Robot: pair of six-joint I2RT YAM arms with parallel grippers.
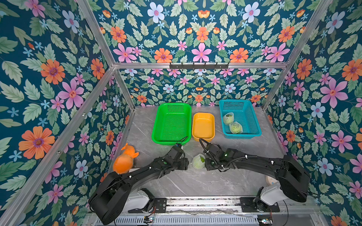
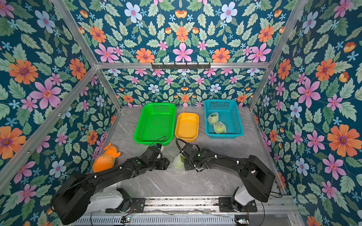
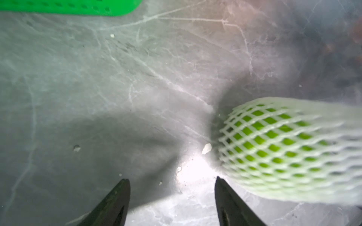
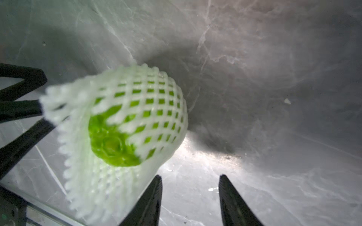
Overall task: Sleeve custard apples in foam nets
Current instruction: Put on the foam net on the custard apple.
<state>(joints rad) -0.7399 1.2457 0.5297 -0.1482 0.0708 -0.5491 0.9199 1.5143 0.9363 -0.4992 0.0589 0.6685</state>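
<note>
On the marble table between my two arms lies a green custard apple inside a whitish foam net, seen in both top views. The net's open end faces the right wrist camera. My left gripper is open with only bare table between its fingers, and the sleeved fruit lies just beside one fingertip. My right gripper is open too and holds nothing. The foam net lies beside one of its fingers. Two more netted custard apples rest in the blue basket.
At the back of the table stand a green perforated basket, a yellow tub and the blue basket in a row. An orange plush toy sits by the left wall. Small white crumbs lie on the table.
</note>
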